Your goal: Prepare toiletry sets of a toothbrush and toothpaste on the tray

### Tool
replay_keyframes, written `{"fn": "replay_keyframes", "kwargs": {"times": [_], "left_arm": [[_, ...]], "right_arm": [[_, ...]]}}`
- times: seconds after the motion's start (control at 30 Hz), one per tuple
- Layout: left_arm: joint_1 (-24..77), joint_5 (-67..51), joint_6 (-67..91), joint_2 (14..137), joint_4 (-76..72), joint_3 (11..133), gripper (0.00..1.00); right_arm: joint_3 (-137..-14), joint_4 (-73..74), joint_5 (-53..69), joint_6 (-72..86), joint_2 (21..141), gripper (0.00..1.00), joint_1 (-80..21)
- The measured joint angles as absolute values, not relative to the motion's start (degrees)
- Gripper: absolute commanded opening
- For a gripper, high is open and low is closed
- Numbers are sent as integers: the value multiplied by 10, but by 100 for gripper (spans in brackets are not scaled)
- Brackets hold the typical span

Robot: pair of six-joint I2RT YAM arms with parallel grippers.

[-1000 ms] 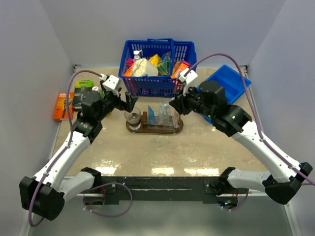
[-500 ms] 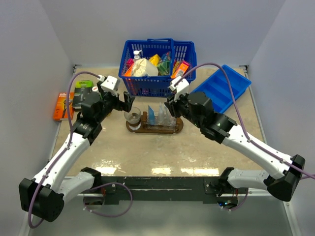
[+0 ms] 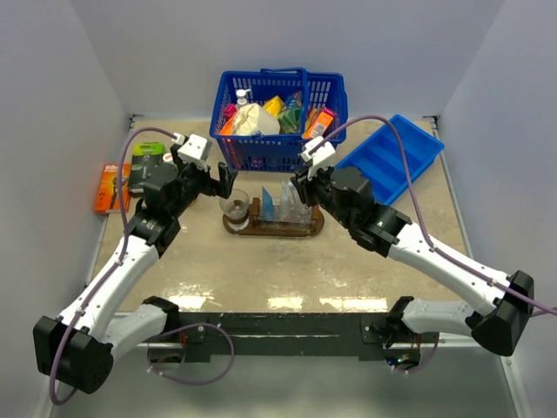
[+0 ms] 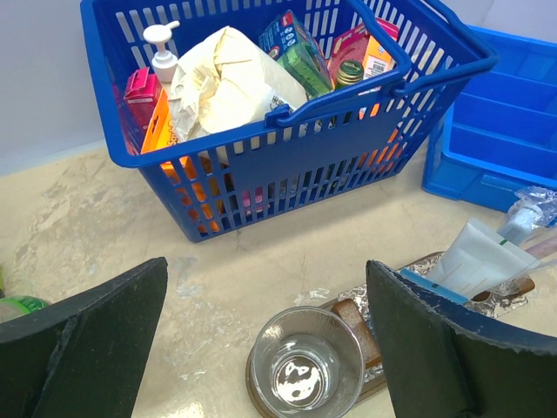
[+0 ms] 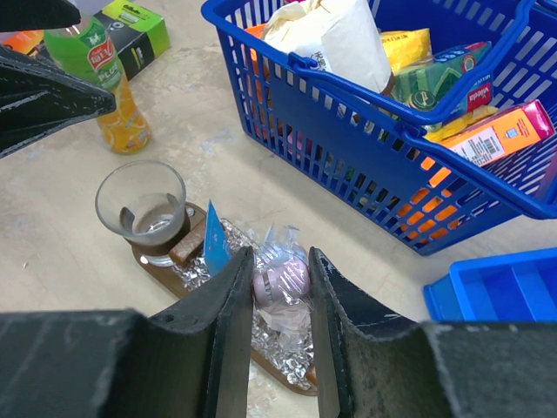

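The dark brown oval tray (image 3: 274, 232) lies in front of the basket, lined with crumpled foil. An empty clear glass cup (image 3: 233, 207) stands on its left end; it also shows in the left wrist view (image 4: 305, 370). A flat blue wedge-shaped tube (image 5: 215, 239) stands upright next to it, also seen in the left wrist view (image 4: 474, 257). My right gripper (image 5: 280, 254) is over the tray's middle, shut on the pale toothbrush (image 5: 280, 279) in clear wrapping, seen end-on. My left gripper (image 4: 265, 287) is open and empty, just above and behind the cup.
A blue basket (image 3: 278, 117) full of groceries stands right behind the tray. A blue plastic bin (image 3: 387, 161) lies at the back right. A green-capped bottle (image 5: 109, 83), a green box (image 5: 135, 30) and an orange packet (image 3: 111, 187) lie at the left.
My right arm has swung left and its gripper has come over the middle of the tray. My left arm has barely moved.
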State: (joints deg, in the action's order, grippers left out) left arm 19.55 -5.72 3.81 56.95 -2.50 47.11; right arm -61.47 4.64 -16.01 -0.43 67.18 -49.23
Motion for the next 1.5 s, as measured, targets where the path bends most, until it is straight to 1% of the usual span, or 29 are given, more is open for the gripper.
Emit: {"fn": "replay_keyframes", "kwargs": {"times": [1.5], "left_arm": [[196, -57, 38, 569, -25, 471, 100]], "right_arm": [[-614, 43, -171, -4, 739, 4, -492]]}}
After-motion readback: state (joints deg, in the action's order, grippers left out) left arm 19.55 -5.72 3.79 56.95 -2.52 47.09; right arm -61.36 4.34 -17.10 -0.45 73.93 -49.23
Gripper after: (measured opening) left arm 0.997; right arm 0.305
